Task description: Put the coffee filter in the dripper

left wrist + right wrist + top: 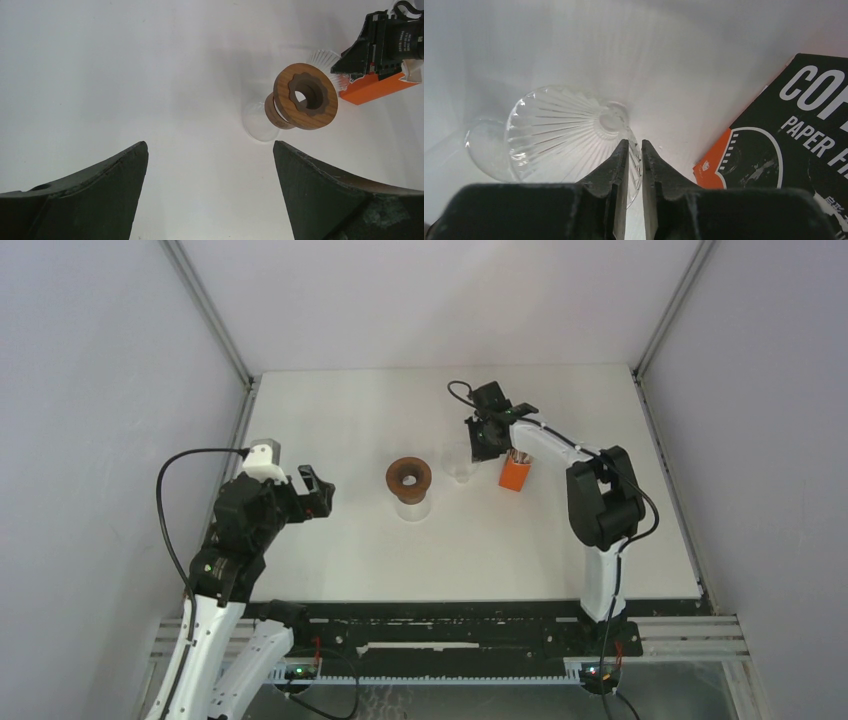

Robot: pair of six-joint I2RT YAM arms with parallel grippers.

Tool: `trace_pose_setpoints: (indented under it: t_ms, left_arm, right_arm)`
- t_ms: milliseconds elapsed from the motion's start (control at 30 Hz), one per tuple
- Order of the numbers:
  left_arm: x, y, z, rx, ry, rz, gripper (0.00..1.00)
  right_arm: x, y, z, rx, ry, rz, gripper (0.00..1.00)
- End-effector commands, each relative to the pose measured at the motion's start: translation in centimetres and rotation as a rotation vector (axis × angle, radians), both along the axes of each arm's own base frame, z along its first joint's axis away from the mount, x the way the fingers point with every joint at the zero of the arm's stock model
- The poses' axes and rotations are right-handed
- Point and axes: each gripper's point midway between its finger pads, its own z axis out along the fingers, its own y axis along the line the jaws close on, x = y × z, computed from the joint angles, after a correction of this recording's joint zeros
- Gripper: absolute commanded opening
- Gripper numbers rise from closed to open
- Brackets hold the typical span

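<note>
Your dripper holder sits near the middle of the table, perched on a clear glass. In the left wrist view its wooden rim and central hole show bare. Just to its right stands the ribbed glass dripper, and right of that an orange box with brown-edged contents showing at its top. The dripper stands between the holder and the box, so it lies in the line from one to the other.

Your right gripper hangs at the far side of that pair, above the gap between the dripper and the box. Its fingers are drawn together with only a thin slit between them. You cannot tell whether a coffee filter is pinched in that slit.

Your left gripper is well apart, to the left of the holder and facing it. Its fingers are spread wide and hold nothing.
</note>
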Motion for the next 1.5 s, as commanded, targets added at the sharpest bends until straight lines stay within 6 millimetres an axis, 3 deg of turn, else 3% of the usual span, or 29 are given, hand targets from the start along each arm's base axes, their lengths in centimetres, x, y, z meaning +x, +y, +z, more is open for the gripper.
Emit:
trace_pose_setpoints:
  t_ms: [0,200,967,1167,1467]
  left_arm:
    - [0.1,0.0,-0.4,0.012,-0.014,-0.011,1.0]
    - [0.0,-0.2,-0.2,0.002,-0.023,-0.024,1.0]
    - [0.0,-1.5,1.0,-0.074,-0.042,-0.061,1.0]
    - [0.1,-2.7,0.8,-0.116,0.002,-0.102,1.0]
    - [0.6,-4.0,-0.3,-0.201,0.067,-0.112,1.0]
  right_arm:
    - [0.7,0.6,4.5,0.062,-0.09,0.011,0.18]
    - [0.1,0.9,7.0,0.109,-0.103,0.009,0.0]
    - [-3.9,0.4,17.3,0.318,-0.182,-0.079,0.0]
    - [-4.9,1.8,19.1,0.373,-0.186,-0.05,0.0]
    - [-6.4,4.3,20.3,0.414,-0.176,0.015,0.0]
